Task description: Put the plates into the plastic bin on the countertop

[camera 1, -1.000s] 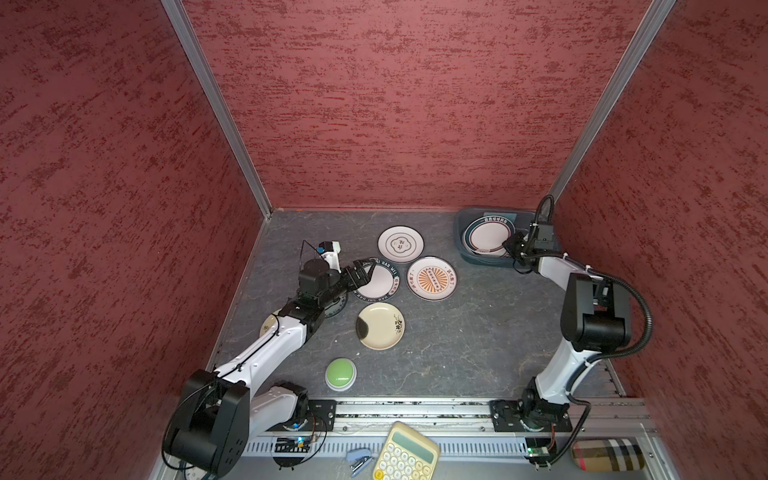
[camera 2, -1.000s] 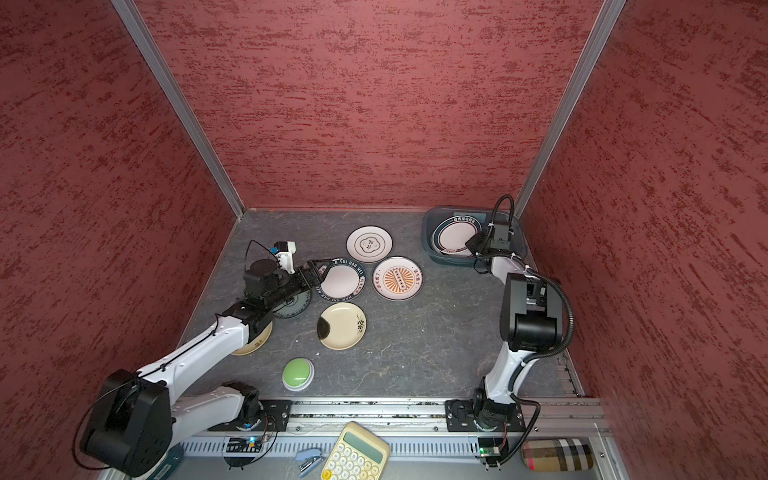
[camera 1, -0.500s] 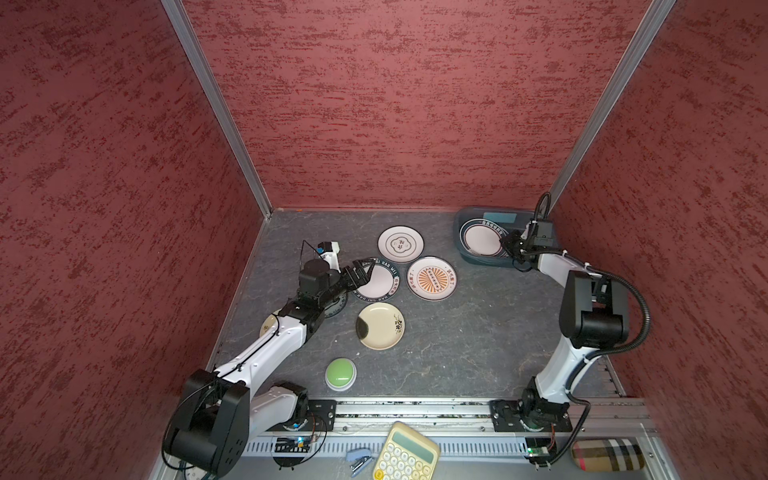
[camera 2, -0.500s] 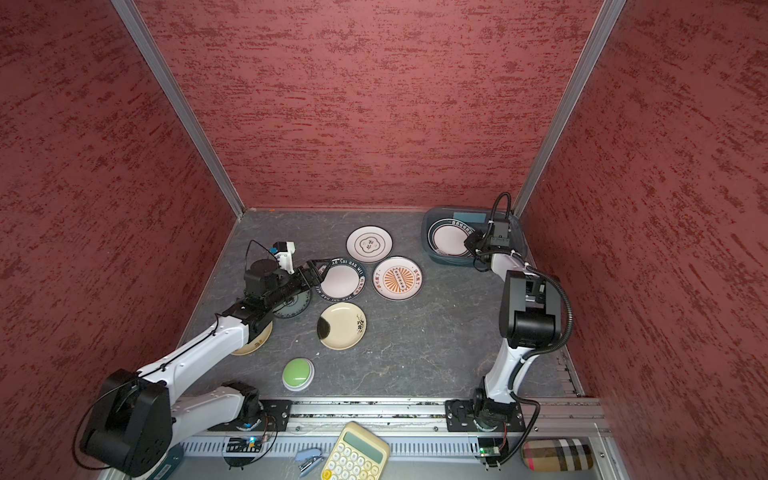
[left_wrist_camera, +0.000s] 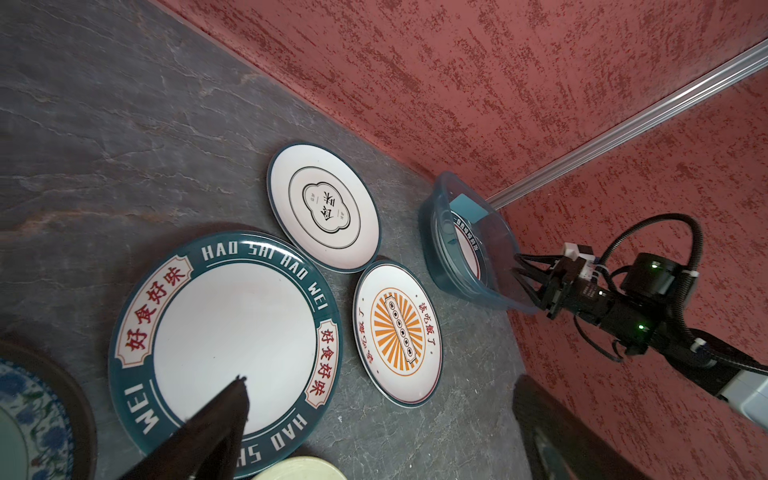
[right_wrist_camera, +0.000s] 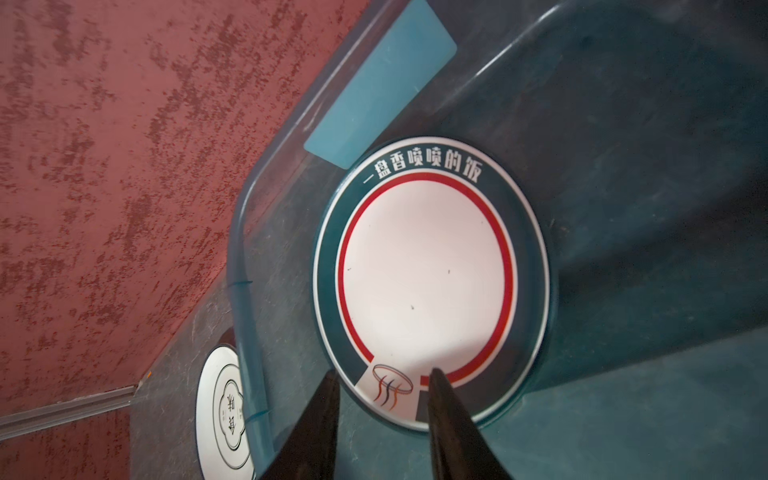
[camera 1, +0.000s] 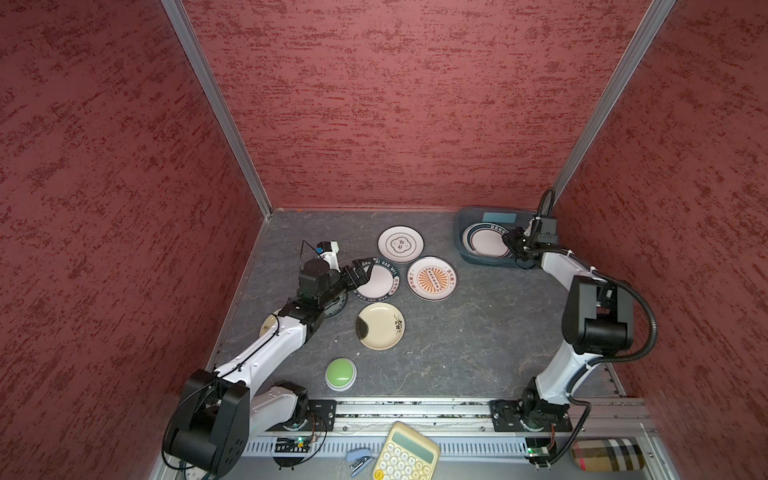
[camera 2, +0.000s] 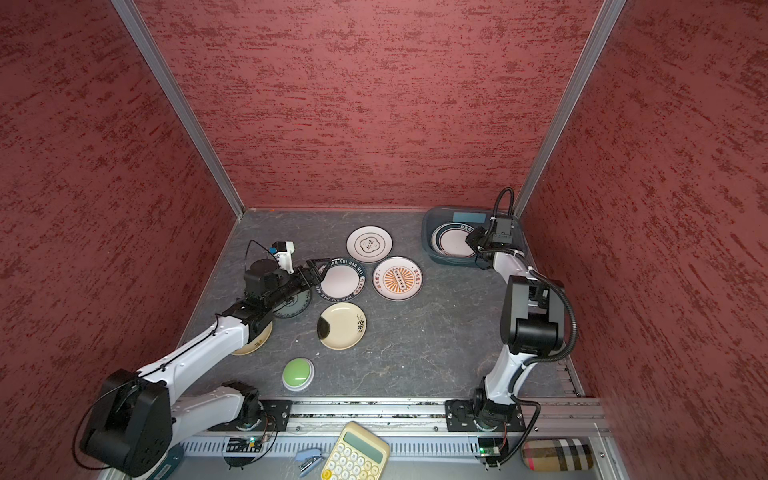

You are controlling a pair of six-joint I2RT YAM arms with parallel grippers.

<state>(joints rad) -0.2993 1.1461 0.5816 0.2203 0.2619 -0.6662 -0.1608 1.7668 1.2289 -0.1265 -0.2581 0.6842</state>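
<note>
green-rimmed plate [right_wrist_camera: 428,282] flat in plastic bin [camera 1: 460,232], lettered band toward 12 o'clock; bin's long axis 9–3, countertop [camera 1: 478,332] 1 o'clock corner; bare floor at plate's 3; right gripper [right_wrist_camera: 382,372] part-open, empty, above its rim; left gripper [camera 1: 360,272] wide over hao shi plate [camera 1: 380,282].

green-rimmed plate [left_wrist_camera: 232,324] "HAO SHI HAO WEI", binned plate [right_wrist_camera: 428,282] "一盘香喷喷的饭"
</note>
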